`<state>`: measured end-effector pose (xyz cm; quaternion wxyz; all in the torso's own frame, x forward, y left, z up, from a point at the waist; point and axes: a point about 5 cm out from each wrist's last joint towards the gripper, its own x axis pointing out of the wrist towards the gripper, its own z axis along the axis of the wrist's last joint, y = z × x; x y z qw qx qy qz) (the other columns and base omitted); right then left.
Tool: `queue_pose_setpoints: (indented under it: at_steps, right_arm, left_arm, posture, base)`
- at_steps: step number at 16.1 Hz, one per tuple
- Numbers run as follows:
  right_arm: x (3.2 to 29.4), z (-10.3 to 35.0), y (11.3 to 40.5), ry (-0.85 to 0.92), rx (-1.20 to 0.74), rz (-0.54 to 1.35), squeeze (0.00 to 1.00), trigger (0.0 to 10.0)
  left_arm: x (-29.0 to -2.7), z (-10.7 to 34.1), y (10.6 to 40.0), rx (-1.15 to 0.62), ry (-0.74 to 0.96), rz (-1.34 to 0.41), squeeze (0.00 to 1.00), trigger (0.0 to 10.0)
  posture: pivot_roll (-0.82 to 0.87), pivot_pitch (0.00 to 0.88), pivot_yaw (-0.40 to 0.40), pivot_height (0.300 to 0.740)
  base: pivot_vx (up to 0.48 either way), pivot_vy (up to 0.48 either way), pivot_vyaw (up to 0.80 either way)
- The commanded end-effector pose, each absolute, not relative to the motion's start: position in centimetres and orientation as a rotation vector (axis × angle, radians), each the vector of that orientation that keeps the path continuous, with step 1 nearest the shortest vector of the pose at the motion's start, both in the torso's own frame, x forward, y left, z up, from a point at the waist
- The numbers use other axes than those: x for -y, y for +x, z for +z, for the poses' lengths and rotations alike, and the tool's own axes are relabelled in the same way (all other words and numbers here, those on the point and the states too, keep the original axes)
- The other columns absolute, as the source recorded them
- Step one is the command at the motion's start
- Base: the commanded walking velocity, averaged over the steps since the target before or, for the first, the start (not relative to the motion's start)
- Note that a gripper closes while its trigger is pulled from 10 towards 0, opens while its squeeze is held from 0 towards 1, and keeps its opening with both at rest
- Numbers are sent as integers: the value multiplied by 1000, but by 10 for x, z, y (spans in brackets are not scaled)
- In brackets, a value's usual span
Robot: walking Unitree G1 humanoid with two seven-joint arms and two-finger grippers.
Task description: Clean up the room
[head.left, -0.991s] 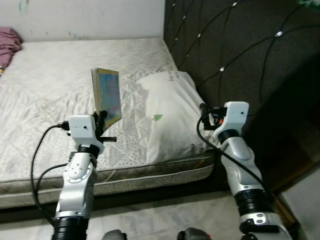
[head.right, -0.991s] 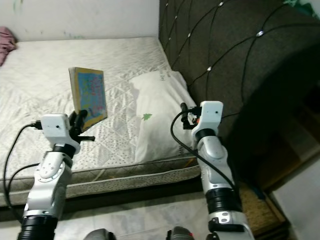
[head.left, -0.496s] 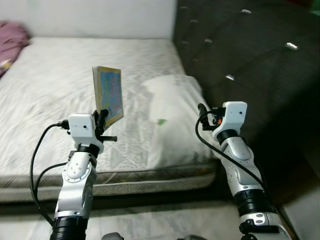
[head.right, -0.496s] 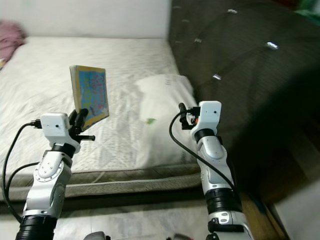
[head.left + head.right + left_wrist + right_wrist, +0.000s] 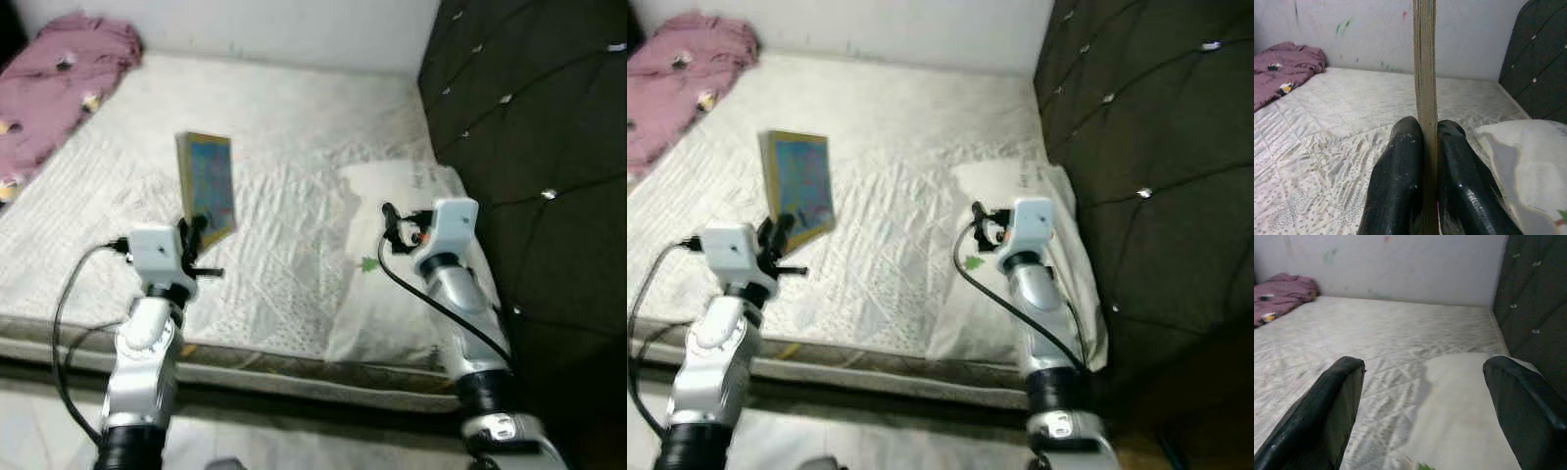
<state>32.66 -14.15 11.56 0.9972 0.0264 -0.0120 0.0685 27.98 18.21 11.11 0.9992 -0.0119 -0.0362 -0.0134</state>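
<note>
A thin book (image 5: 207, 186) with a blue patterned cover stands upright in the air above the mattress (image 5: 284, 127). My left gripper (image 5: 196, 235) is shut on its lower edge, and in the left wrist view the book's edge (image 5: 1424, 73) rises straight up between the two black fingers (image 5: 1398, 191). My right gripper (image 5: 389, 217) hovers above the white pillow (image 5: 402, 274) near the headboard, open with nothing between its fingers (image 5: 1327, 416).
A purple blanket (image 5: 59, 88) is bunched at the far left corner of the bed. The dark tufted headboard (image 5: 529, 137) rises along the right side. A white wall (image 5: 245, 29) runs behind the bed. Pale floor (image 5: 39, 421) lies at the near edge.
The camera has swung left and the whole scene has shifted right, bringing the purple blanket into view. The left gripper still holds the book upright; both arms keep their poses.
</note>
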Motion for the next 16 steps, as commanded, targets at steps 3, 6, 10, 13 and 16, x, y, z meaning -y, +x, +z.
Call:
queue_pose_setpoints:
  at_steps: [3, 6, 10, 13, 16]
  right_arm:
    - [152, 118, 327, 39, 33, 112, 0, 10000]
    - [152, 117, 327, 40, 31, 110, 0, 10000]
    - [153, 117, 328, 42, 30, 104, 0, 10000]
    - [151, 120, 330, 43, 37, 105, 0, 10000]
    - [148, 121, 331, 45, 40, 108, 0, 10000]
  left_arm:
    - [-176, 123, 283, 125, -31, -56, 0, 10000]
    - [-175, 122, 285, 117, -21, -45, 0, 10000]
    - [-176, 123, 287, 109, -23, -40, 0, 10000]
    - [-177, 124, 288, 106, -33, -45, 0, 10000]
    - [-177, 123, 288, 101, -58, -48, 0, 10000]
  posture:
    - [-24, 0, -25, 740]
    - [-22, 0, -25, 740]
    - [-14, 0, -31, 740]
    - [-7, 0, -30, 740]
    - [-13, 0, -24, 740]
  base:
    - [401, 0, 0]
    - [97, 0, 0]
    - [0, 0, 0]
    - [0, 461, 0]
    - [0, 480, 0]
